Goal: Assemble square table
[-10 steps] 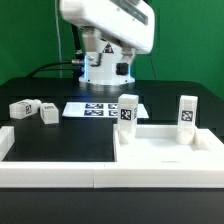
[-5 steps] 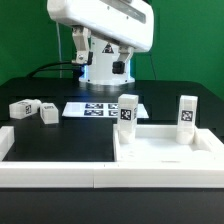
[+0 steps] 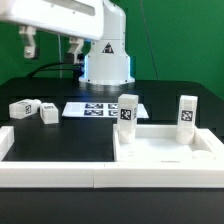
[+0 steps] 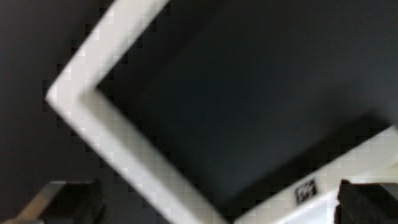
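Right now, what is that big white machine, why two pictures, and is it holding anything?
That is a robot arm building a small square table. One picture comes from a camera standing off the arm, the other from a camera on its wrist, looking at the black table and a white border rail. Its gripper, a two-fingered hand, is open and holds nothing. On the table sit the white tray-like table top, two legs upright by its far corners, two more legs lying at the exterior view's left, and a flat marker board between.
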